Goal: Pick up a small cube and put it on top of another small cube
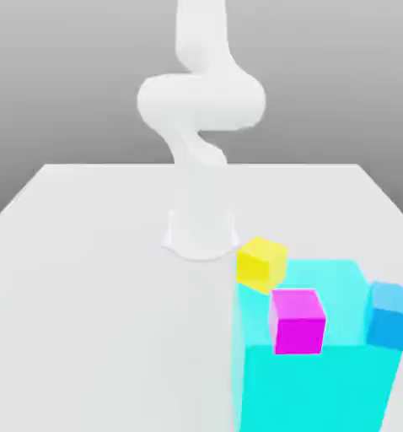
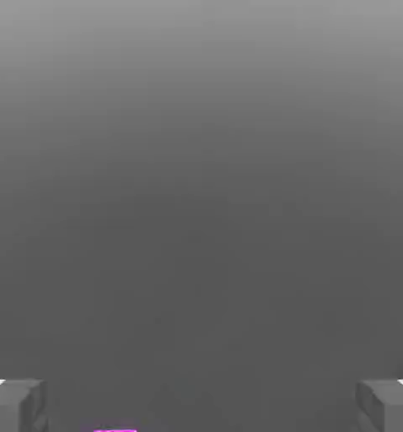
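One magenta cube sits low and right of centre in the exterior view, on top at the front edge of one big cyan block. One yellow cube at the block's upper-left corner, one sky-blue cube at the right edge. Gripper wide open, holding nothing.

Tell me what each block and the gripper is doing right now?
Gripper: open, holding nothing.
Pink cube: not held, on top at the front edge of the big cyan block.
Blue cube: bare on top, at the big block's right in the exterior view.
Yellow cube: not held, tilted.
Big cyan block: resting on the table.
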Robot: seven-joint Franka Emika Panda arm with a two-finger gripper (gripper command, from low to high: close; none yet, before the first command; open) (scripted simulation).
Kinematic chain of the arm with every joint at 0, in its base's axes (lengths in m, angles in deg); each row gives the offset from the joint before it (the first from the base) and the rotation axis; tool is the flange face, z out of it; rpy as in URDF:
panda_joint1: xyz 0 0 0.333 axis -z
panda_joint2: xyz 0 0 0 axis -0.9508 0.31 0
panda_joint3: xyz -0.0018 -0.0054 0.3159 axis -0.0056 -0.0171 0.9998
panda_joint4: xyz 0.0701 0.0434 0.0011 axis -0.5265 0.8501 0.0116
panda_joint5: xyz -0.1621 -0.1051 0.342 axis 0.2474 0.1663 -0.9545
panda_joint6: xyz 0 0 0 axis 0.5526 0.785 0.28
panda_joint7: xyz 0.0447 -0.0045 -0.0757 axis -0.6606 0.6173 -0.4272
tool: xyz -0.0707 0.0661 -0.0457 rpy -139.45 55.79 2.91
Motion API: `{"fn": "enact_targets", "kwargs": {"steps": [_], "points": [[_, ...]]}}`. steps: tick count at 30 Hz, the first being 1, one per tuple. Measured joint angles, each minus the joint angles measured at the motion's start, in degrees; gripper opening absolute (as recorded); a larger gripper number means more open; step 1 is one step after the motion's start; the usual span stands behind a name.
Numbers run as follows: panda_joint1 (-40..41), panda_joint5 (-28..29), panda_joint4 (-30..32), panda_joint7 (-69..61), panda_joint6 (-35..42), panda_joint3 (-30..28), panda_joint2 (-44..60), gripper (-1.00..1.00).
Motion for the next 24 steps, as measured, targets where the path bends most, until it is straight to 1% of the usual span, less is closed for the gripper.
{"fn": "enact_targets", "kwargs": {"steps": [7,13,18,21,22,24], "points": [[-11.4,-7.8,2.8,-11.6,-3.0,-0.3,14.4,0.00],[-19.0,-14.1,5.1,-21.3,-5.6,2.4,26.8,0.00],[-24.8,-17.3,7.3,-27.9,-8.3,6.1,37.2,0.00],[-30.2,-18.0,11.9,-28.0,-13.3,8.2,43.3,0.00],[-31.2,-18.1,13.9,-27.6,-15.5,8.8,45.4,0.00],[-32.2,-18.4,17.9,-24.8,-19.5,9.0,46.4,0.00]]}}
